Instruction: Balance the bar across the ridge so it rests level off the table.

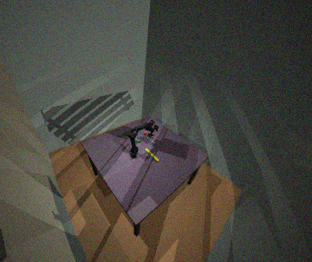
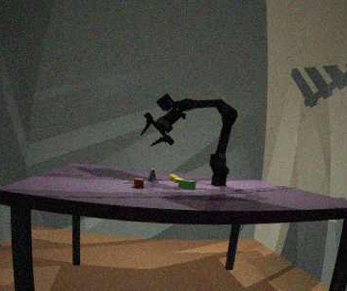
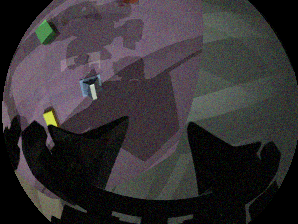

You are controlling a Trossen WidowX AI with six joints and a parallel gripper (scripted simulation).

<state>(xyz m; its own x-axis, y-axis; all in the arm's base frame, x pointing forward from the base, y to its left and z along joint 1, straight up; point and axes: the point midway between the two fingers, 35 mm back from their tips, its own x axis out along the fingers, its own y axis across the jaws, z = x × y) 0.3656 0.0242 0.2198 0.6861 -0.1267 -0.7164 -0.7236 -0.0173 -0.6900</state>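
The yellow bar (image 1: 152, 154) (image 2: 174, 177) (image 3: 50, 119) lies on the table, apart from the ridge; in the wrist view only one end shows beside a gripper finger. The ridge (image 2: 152, 175) (image 3: 91, 87) is a small blue-grey wedge standing on the table with nothing across it; it is barely visible in the top view. My gripper (image 2: 146, 140) (image 3: 158, 123) is open and empty, high above the table, its fingers slanting downward and away from the arm's base.
A red block (image 1: 145, 133) (image 2: 139, 183) (image 3: 130, 1) and a green block (image 1: 138, 140) (image 2: 187, 184) (image 3: 46, 31) stand on the purple table (image 1: 133, 186) (image 2: 100, 193). The green block is on the arm base's side of the ridge. Shadows cross the tabletop.
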